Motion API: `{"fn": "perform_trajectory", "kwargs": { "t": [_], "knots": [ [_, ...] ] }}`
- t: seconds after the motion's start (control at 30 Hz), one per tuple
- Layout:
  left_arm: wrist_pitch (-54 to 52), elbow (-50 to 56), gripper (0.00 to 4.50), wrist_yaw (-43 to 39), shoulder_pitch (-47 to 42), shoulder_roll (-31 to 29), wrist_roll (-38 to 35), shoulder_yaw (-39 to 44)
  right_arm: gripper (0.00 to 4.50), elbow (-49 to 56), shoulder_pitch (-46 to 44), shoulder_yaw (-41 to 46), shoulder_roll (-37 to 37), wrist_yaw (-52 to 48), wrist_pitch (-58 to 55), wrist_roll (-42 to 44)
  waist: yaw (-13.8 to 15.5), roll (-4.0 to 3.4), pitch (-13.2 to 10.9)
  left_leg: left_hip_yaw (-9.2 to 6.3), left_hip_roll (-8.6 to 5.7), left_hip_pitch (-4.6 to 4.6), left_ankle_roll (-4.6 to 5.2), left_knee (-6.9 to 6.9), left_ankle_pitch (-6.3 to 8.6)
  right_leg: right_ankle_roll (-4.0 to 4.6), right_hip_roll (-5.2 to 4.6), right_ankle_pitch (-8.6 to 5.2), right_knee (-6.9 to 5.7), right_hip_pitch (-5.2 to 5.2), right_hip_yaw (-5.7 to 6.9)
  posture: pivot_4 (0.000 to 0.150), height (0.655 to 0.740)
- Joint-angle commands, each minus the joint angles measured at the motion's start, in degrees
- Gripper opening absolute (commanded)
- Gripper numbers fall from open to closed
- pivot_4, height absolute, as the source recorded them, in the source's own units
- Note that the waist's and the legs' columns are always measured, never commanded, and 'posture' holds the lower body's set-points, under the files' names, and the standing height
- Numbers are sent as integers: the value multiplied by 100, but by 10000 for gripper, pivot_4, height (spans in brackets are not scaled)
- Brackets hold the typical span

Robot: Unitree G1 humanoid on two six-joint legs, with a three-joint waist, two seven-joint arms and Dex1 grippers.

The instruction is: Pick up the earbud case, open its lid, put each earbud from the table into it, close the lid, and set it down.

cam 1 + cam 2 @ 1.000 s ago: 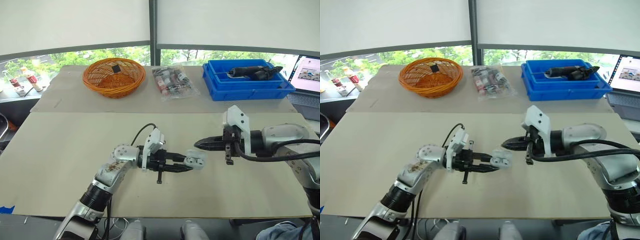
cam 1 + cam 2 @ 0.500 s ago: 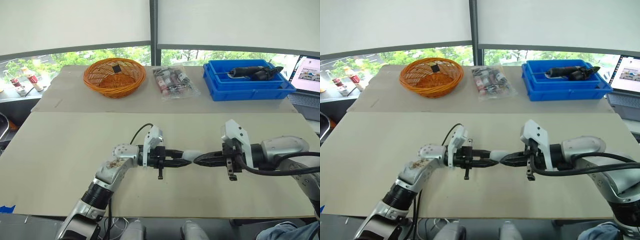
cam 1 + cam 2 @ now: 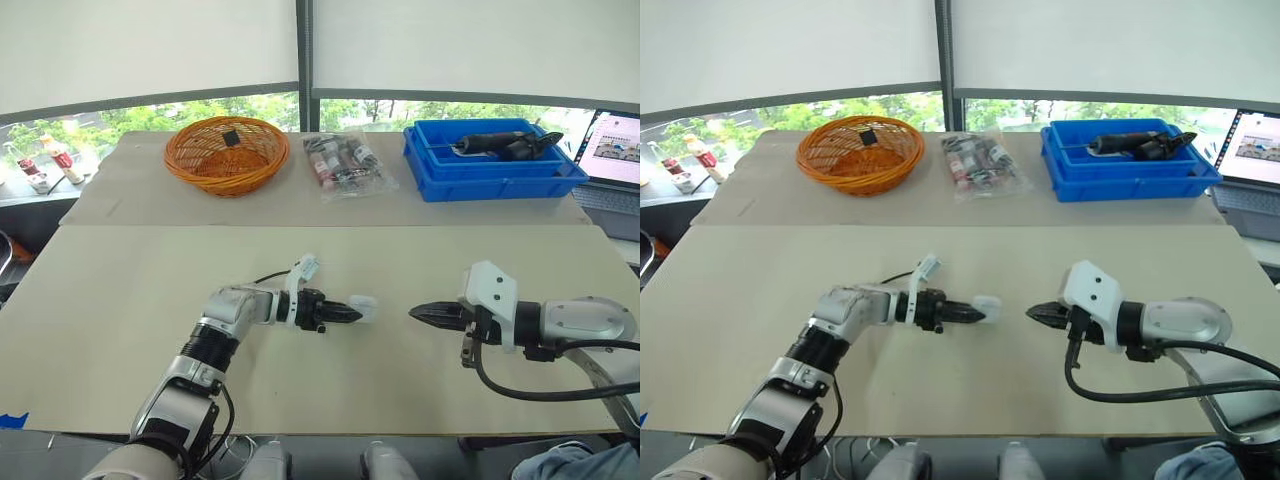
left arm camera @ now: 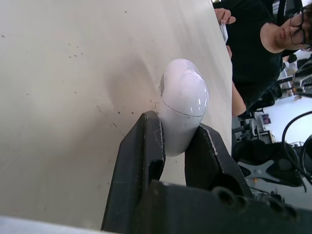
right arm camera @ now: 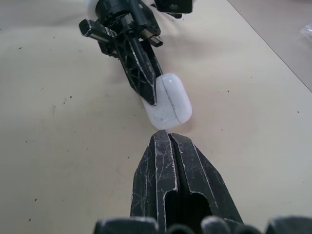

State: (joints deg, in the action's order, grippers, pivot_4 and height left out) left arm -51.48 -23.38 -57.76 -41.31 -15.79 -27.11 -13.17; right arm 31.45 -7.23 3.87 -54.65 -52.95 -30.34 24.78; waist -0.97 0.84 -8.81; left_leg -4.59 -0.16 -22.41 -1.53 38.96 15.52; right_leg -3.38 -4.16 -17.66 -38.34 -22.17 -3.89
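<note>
The white earbud case (image 3: 363,309), lid closed along its seam, sits pinched by its lower end between the two fingers of the left gripper (image 3: 345,313), low over the middle of the beige table (image 3: 120,300); whether it touches the surface I cannot tell. Facing it from the right, near but apart, the right gripper (image 3: 425,313) has its fingers pressed together on nothing. Bare tabletop lies between them. Well back stand an orange wicker basket (image 3: 227,152), a clear bag (image 3: 345,163) of small items and a blue bin (image 3: 500,185) holding a black tool (image 3: 500,142), with a laptop (image 3: 618,140) at the right edge. A person (image 4: 258,44) sits beyond the table's edge.
</note>
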Motion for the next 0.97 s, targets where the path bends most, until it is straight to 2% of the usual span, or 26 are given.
{"fn": "perform_trajectory", "kwargs": {
  "t": [0.03,0.1,0.13,0.23,0.27,0.3,0.4,0.57,0.73,0.77,0.97],
  "knots": [
    [-148,-42,15899,239,105,-204,177,143,0,163,-7,168,-105,-111,159,-33,-4,0,0,-1,0,0,0,0,0,0,1,0,-1,0,0,1500,7400],
    [-39,161,23123,255,256,-365,276,121,0,131,-56,158,-146,-202,119,1,-9,0,0,-1,2,2,0,0,0,0,1,0,-3,0,-1,1500,7400],
    [-1,321,28529,272,363,-476,296,157,0,109,-100,146,-174,-263,122,9,-19,0,0,-1,1,5,0,0,0,0,1,0,-5,2,-1,1500,7400],
    [274,846,41047,257,687,-840,384,164,0,58,-218,142,-217,-393,117,37,-61,-2,1,1,7,16,0,-3,0,0,5,0,-10,5,-6,1500,7400],
    [345,1064,44176,297,810,-965,367,243,0,32,-268,132,-245,-445,110,31,-69,-2,2,1,9,21,0,-6,0,0,6,0,-12,6,-8,1500,7400],
    [383,1215,44176,341,897,-1043,341,304,0,12,-298,125,-266,-483,110,22,-74,-2,2,0,10,23,0,-7,0,0,7,0,-13,6,-8,1500,7400],
    [1135,2236,45000,186,1480,-1648,404,595,8135,-160,-539,67,-382,-753,277,-36,-140,-3,2,0,13,21,0,-10,0,1,9,0,-14,1,-9,1500,7400],
    [2493,3442,45000,-250,2391,-2396,419,1169,25801,-420,-804,46,-779,-1312,463,-77,-67,-6,-2,-4,8,9,0,-18,0,1,-7,0,-2,-9,-7,1500,7400],
    [2934,4263,45000,-455,2961,-3017,436,1665,42882,-759,-829,186,-1262,-1965,976,-218,78,-8,-6,4,1,2,0,-12,1,-5,-23,3,27,-1,-2,1500,7400],
    [3009,4379,45000,-337,3038,-3117,591,1730,44735,-851,-802,237,-1364,-2109,1080,-223,84,-9,-7,7,0,3,1,-13,1,-6,-24,4,26,2,-2,1500,7400],
    [3074,4692,45000,-641,3256,-3419,200,2036,44735,-1209,-870,425,-1545,-2477,1292,-120,47,-10,-8,16,7,6,3,-17,2,-6,-16,4,23,0,-2,1500,7400]
  ]
}}
